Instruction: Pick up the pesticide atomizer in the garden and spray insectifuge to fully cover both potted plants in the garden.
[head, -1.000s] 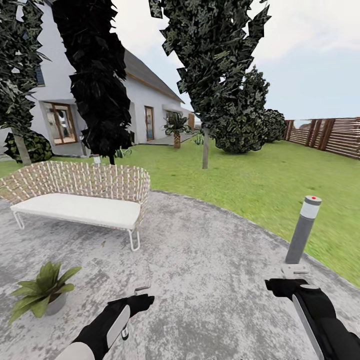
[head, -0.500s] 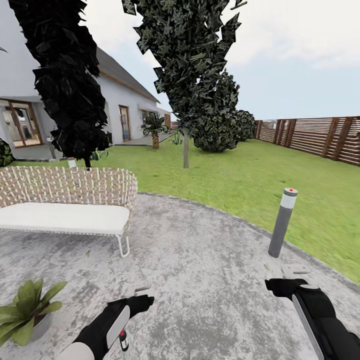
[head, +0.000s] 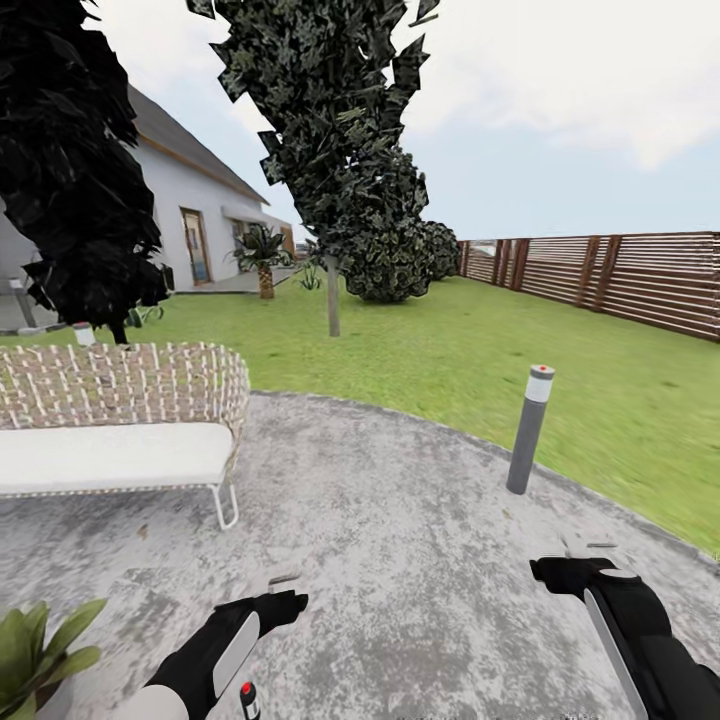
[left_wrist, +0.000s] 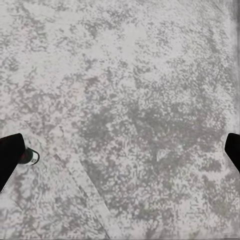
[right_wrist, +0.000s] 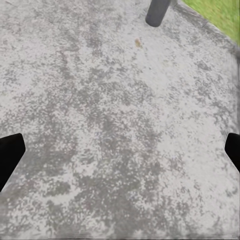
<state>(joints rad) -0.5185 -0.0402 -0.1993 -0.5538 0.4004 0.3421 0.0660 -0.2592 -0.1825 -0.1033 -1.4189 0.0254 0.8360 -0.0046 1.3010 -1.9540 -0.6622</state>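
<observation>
A red-tipped dark spray head, probably the pesticide atomizer (head: 246, 697), pokes up on the round grey stone patio (head: 400, 540) just beside the left gripper (head: 283, 592); no label is readable. A green broad-leaved potted plant (head: 40, 645) sits near left. Both the left gripper and the right gripper (head: 585, 550) hang empty, fingers spread. A grey bollard light (head: 529, 428) stands far right, a wicker bench (head: 120, 420) far left.

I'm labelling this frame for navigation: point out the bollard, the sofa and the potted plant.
bollard (head: 527, 435): head view, middle of its grey shaft.
sofa (head: 110, 455): head view, white seat cushion.
potted plant (head: 35, 645): head view, green leaves at the picture's lower left corner.
</observation>
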